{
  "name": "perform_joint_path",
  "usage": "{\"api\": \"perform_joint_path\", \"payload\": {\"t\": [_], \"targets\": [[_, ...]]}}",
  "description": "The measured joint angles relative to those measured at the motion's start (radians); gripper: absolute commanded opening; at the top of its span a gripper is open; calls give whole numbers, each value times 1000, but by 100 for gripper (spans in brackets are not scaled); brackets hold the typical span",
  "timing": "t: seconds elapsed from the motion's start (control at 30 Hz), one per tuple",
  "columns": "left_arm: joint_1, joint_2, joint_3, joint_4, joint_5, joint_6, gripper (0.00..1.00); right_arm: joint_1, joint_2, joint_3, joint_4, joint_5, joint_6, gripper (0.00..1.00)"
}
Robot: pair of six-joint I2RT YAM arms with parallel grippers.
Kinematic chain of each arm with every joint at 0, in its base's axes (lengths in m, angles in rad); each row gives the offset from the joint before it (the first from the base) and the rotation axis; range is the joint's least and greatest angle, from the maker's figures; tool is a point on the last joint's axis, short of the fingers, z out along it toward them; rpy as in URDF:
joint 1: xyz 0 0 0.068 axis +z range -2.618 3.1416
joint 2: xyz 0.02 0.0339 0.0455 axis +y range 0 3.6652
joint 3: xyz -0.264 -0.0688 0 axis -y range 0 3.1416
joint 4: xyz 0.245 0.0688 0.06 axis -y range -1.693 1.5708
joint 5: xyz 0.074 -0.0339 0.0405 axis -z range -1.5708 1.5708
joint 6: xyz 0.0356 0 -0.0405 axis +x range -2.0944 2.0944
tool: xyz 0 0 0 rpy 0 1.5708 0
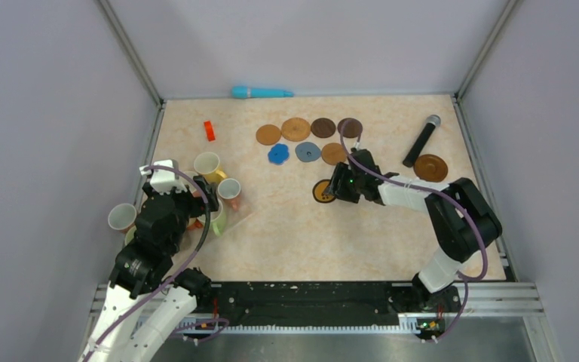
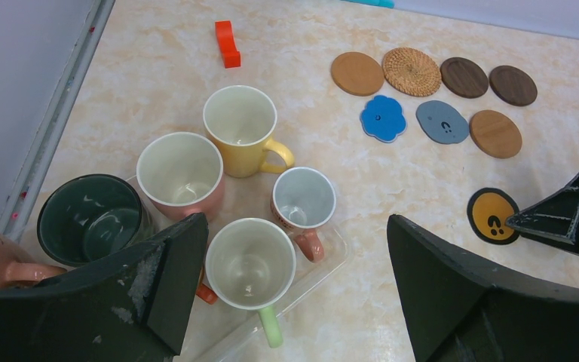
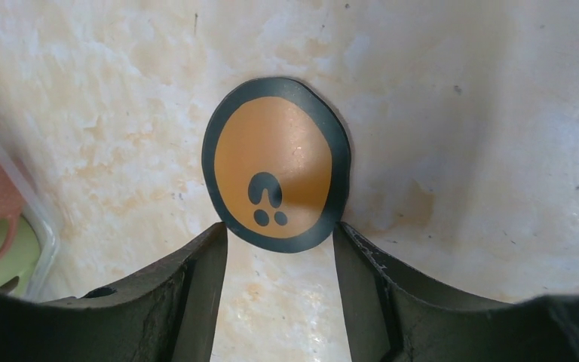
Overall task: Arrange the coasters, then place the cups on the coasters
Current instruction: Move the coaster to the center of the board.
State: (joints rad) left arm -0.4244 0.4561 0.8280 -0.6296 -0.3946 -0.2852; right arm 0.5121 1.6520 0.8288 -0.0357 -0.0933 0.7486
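Seven coasters lie in two rows at the back, among them a woven one (image 2: pixel 412 72), a blue scalloped one (image 2: pixel 383 118) and a grey-blue one (image 2: pixel 442 121). A black-rimmed orange coaster (image 3: pixel 275 162) lies flat in mid-table, and my right gripper (image 3: pixel 280 230) is open over its near edge, one fingertip against each side of the rim. Several cups cluster at the left: yellow (image 2: pixel 240 121), pink (image 2: pixel 179 170), dark (image 2: pixel 90 215), a small white one (image 2: pixel 304 200) and one with a pale green handle (image 2: pixel 250 264). My left gripper (image 2: pixel 295 220) hangs wide open above them, holding nothing.
A clear tray (image 2: pixel 332 260) lies under some of the cups. A black microphone (image 1: pixel 421 140) and another brown coaster (image 1: pixel 430 167) lie at the back right. There is a red block (image 1: pixel 209 130) at the back left and a teal object (image 1: pixel 261 93) against the rear wall.
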Motion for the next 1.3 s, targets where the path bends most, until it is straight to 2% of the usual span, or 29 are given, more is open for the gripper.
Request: {"api": "perform_joint_path", "payload": {"t": [1.03,1.3], "targets": [[0,0,0,0,-7,0,94,83,301,290,138,-69,142,52],[0,0,0,0,-7,0,94,84,336,353,108,-93,110,53]]}}
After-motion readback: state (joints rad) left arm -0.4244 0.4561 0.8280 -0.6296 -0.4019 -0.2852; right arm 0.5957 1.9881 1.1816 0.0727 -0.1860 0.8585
